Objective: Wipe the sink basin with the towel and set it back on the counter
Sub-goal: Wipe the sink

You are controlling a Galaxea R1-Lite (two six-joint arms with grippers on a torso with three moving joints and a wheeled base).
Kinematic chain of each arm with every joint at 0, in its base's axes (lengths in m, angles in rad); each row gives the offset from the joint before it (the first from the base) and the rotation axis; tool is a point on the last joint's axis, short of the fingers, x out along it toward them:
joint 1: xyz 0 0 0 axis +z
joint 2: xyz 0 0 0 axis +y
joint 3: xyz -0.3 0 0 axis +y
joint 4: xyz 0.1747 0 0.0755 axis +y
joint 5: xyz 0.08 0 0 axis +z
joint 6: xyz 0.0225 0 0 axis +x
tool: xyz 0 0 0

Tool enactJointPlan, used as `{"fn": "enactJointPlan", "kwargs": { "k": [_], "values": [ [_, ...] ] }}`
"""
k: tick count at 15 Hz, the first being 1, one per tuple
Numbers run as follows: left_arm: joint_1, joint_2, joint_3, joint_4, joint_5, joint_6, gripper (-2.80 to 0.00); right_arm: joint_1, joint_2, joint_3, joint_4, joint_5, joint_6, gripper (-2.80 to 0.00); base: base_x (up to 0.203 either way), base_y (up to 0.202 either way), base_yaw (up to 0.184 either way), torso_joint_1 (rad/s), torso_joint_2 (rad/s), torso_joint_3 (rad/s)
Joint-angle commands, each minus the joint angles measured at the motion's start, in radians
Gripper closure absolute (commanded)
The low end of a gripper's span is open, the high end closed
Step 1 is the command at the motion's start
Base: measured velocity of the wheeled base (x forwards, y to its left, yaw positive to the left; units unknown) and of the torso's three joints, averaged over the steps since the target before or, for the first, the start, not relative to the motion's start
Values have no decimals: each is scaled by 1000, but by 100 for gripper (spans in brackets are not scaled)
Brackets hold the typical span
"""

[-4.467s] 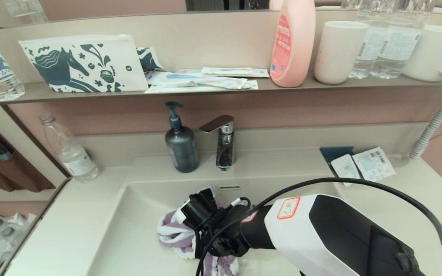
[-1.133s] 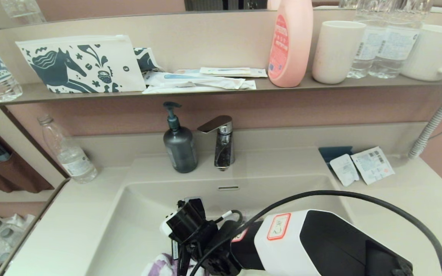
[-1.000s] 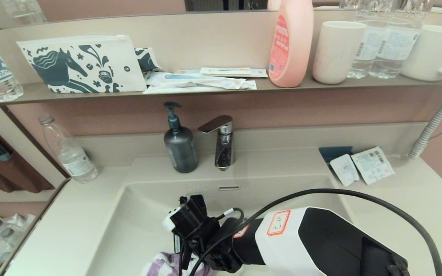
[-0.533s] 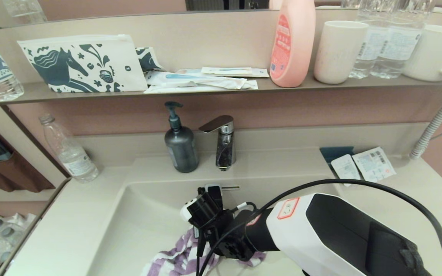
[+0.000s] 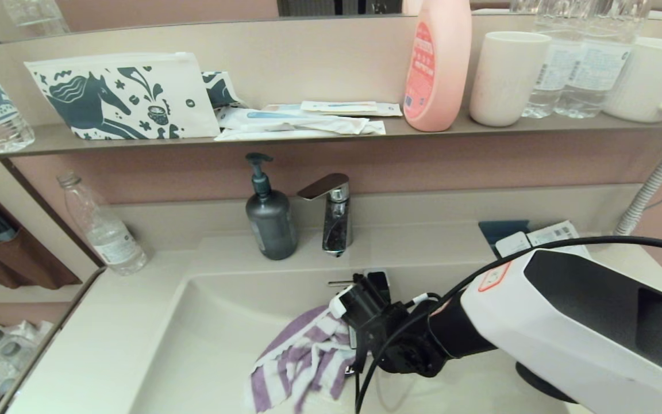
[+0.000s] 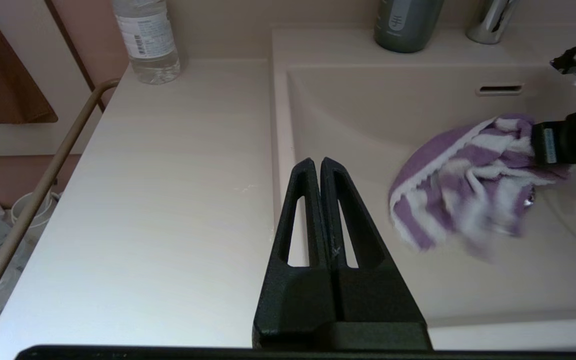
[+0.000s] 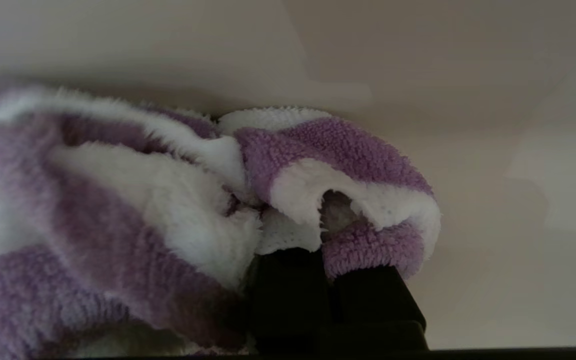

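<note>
The fluffy purple-and-white striped towel [image 5: 308, 359] hangs bunched inside the wide cream-beige sink basin [image 5: 216, 322], pinched at one end by the right gripper [image 7: 325, 250], whose black fingers are pressed together on a fold of cloth. The right wrist view shows that pinch; in the head view the wrist's black housing hides the fingers. The left wrist view alone shows the left gripper [image 6: 320, 167], its two black fingers pressed together and holding nothing, above the smooth cream-beige counter [image 6: 168, 190] at the basin's edge. The head view alone shows the narrow grey-brown shelf [image 5: 49, 141]. One dark grey pump bottle [image 5: 270, 221] and one chrome faucet [image 5: 334, 215] stand behind the basin, and one clear plastic bottle [image 5: 104, 227] stands on the counter's far left.
</note>
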Motion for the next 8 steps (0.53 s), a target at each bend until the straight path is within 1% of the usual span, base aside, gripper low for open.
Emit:
{"fn": "enactJointPlan", "kwargs": {
  "k": [1,6,7,8],
  "values": [
    [0,1,0,0,0,0,0,-24,-70,69,-4,4,0,0,0,0,0,0,0,0],
    [0,1,0,0,0,0,0,-72,-195,316,8,-20,-29,0,0,0,0,0,0,0],
    [0,1,0,0,0,0,0,-74,-230,361,26,-20,-41,0,0,0,0,0,0,0],
    [0,1,0,0,0,0,0,-69,-255,393,80,-16,-48,0,0,0,0,0,0,0]
  ]
}}
